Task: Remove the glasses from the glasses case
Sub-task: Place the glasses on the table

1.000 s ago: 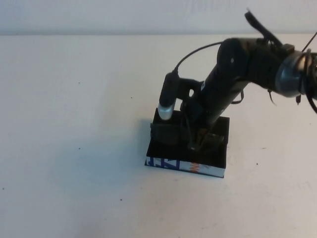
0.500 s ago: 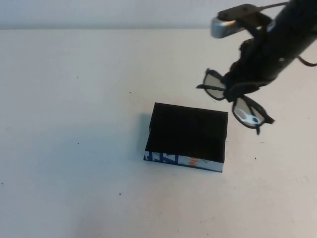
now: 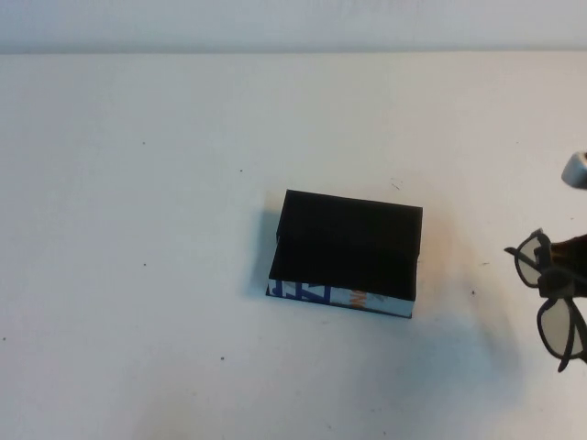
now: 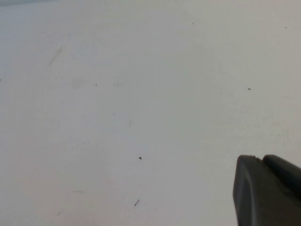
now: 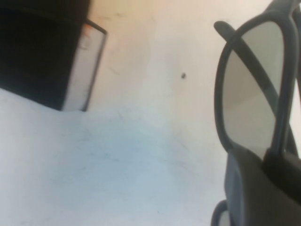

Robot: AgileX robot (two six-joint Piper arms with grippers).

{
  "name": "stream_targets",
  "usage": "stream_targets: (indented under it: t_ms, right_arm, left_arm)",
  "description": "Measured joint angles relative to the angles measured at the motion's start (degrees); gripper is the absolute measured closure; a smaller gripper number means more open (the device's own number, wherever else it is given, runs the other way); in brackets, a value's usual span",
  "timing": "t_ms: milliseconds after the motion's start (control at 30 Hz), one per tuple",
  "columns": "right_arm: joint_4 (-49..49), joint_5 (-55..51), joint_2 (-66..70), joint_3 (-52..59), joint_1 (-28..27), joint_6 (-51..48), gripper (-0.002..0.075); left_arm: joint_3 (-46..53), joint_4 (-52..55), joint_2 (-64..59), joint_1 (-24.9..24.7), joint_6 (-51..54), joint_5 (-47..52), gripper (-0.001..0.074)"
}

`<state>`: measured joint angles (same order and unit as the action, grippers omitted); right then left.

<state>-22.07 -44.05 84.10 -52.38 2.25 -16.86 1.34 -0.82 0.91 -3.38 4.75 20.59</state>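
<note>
The black glasses case [image 3: 348, 249] lies open near the table's middle, its white printed edge toward me; a corner of it shows in the right wrist view [image 5: 44, 52]. My right gripper [image 3: 567, 273] is at the far right edge of the high view, shut on the dark-rimmed glasses [image 3: 550, 302] at their bridge, holding them right of the case, apart from it. One lens shows close in the right wrist view [image 5: 251, 89], where my right gripper [image 5: 268, 169] grips the frame. My left gripper [image 4: 268, 162] shows only in its wrist view, shut and empty over bare table.
The white table [image 3: 138, 229] spreads bare to the left and front of the case, with small dark specks. A pale wall runs along the far edge.
My right gripper lifted the glasses out of the case, then carried them right and toward me, to the right edge. The case has stayed in place.
</note>
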Motion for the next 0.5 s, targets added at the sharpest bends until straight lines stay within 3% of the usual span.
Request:
stream_targets:
  t_ms: [500]
  right_arm:
    - [-4.18,10.08,8.32,3.48,0.0,-2.68,0.0685]
  left_arm:
    - [0.0,0.0,0.0,0.0,0.0,0.0,0.074]
